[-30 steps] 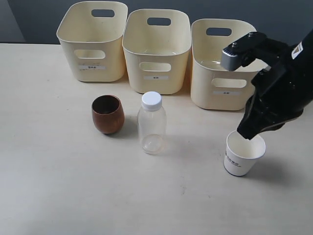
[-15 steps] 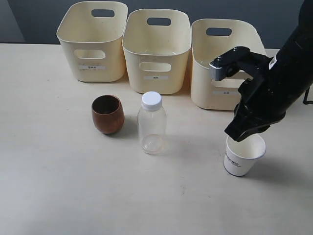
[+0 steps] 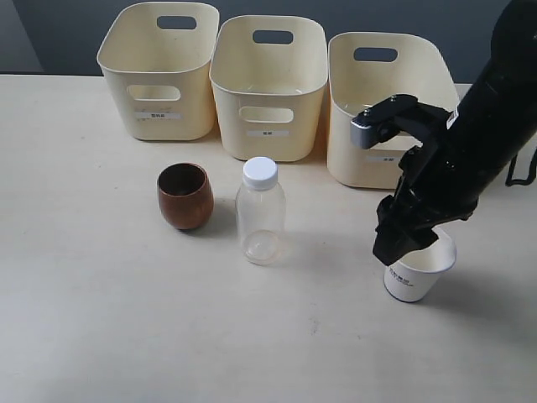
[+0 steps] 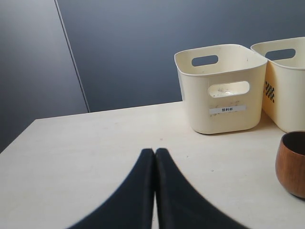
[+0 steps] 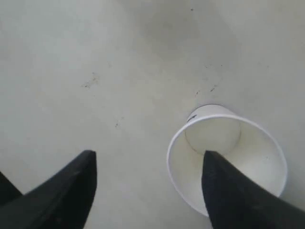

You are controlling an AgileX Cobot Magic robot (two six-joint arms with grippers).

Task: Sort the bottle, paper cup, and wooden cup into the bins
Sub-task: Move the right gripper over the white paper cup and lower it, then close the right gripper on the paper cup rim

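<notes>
The white paper cup (image 3: 413, 274) stands upright at the front right. My right gripper (image 3: 401, 245) (image 5: 148, 161) is open at its left rim: one finger (image 5: 224, 186) reaches over the cup's mouth (image 5: 224, 143), the other finger (image 5: 76, 183) hangs over bare table outside it. The clear bottle (image 3: 260, 211) with a white cap stands mid-table, with the dark brown wooden cup (image 3: 185, 196) (image 4: 291, 164) to its left. Three cream bins (image 3: 126, 96) (image 3: 231, 101) (image 3: 344, 143) line the back. My left gripper (image 4: 155, 152) is shut on nothing, high over the table, outside the exterior view.
The left wrist view shows the left bin (image 4: 200, 95) and part of the middle bin (image 4: 286, 100) against a dark wall (image 4: 143, 47). The right arm's black body (image 3: 478, 143) stands in front of the right bin.
My right gripper has swung left and come lower, from above the paper cup's middle to its left rim. The cup, bottle and wooden cup have not moved.
</notes>
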